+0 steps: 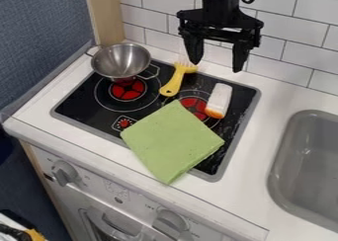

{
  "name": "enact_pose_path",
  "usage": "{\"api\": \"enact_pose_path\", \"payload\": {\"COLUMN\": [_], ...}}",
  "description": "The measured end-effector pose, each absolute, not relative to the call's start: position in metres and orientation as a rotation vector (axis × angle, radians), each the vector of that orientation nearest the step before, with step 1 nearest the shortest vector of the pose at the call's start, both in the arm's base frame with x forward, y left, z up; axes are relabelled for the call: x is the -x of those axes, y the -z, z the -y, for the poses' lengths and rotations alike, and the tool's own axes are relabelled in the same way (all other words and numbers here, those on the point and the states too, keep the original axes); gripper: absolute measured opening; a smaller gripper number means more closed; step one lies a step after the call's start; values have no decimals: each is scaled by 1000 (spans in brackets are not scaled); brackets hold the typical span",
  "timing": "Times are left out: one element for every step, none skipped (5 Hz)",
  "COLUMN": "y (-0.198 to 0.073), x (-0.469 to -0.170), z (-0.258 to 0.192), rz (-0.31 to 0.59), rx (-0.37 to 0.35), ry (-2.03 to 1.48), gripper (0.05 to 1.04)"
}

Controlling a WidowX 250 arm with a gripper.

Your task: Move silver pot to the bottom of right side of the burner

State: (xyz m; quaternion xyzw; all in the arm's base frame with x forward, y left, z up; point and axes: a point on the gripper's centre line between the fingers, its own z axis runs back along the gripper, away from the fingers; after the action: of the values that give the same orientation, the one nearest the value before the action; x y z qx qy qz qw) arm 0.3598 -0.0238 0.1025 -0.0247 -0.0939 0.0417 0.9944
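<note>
End effector [217, 67], 2 fingers wide apart

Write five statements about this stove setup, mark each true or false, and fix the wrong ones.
1. The silver pot is at the back left of the stove. True.
2. The hand is closed around the pot. False: it is open, fingers apart, and the pot is to its left in the picture.
3. The green cloth hangs over part of the stove's front edge. True.
4. The sink is to the right of the stove. True.
5. The yellow utensil lies in the sink. False: it lies on the stove.
</note>
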Motion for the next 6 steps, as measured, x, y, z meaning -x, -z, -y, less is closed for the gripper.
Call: {"api": "enact_pose_path", "payload": {"y": [-90,-82,-84,-87,-71,-62], "x": [-357,-350,-348,-346,-349,-352], "z": [24,16,-16,-65,-103,-124], "rz": [152,130,149,179,155,150], "rx": [46,62,87,66,82,77], "ry": [-83,-98,-111,-14,86,305], "gripper": [1001,1001,1001,1000,1000,1000]}}
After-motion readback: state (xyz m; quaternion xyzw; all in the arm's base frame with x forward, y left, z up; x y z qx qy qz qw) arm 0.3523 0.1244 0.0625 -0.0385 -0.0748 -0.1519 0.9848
